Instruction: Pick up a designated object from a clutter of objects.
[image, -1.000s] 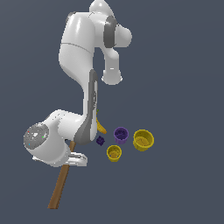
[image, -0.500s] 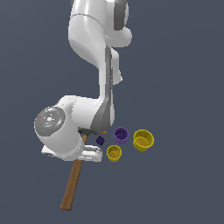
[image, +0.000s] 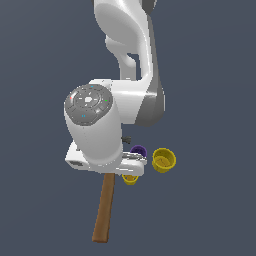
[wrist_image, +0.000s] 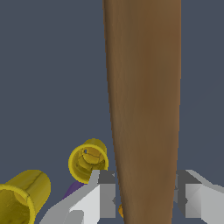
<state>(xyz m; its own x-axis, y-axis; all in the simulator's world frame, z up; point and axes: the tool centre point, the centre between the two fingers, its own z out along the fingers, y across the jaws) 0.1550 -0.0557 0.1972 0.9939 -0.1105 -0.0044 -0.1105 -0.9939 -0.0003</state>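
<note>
The gripper (wrist_image: 145, 194) clamps both fingers against the brown handle of the hammer (image: 105, 210), which hangs below the wrist, left of two yellow cups (image: 164, 160) and a purple cup (image: 138, 150).

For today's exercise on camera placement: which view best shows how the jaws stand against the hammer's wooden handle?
The wrist view. There the hammer handle fills the middle of the picture, running between the gripper jaws, one on each side, close against the wood. In the exterior view the arm's body hides the jaws; only the handle's lower part sticks out below.
</note>
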